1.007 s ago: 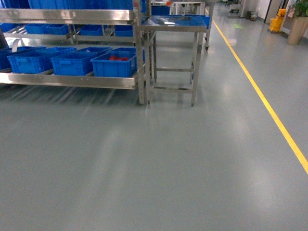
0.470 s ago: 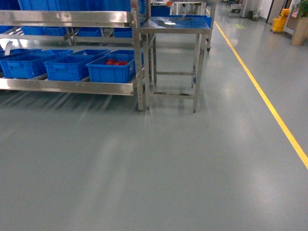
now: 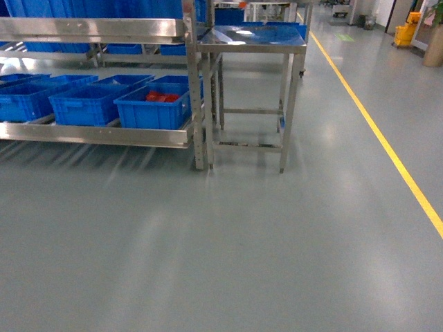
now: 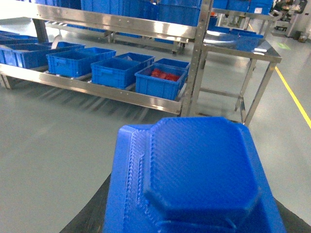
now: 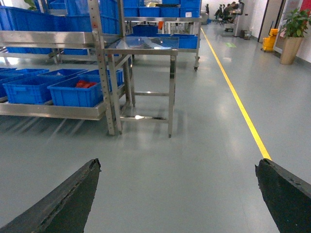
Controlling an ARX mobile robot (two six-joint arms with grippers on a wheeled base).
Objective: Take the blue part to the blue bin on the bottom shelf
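Grey factory floor stretches ahead, yellow line on the right. Steel bench stands beside the rack; blue bins line the bottom shelf, the nearest holding red parts. Left claw grips the blue part, filling its camera. Right claw hangs wide, holding nothing.
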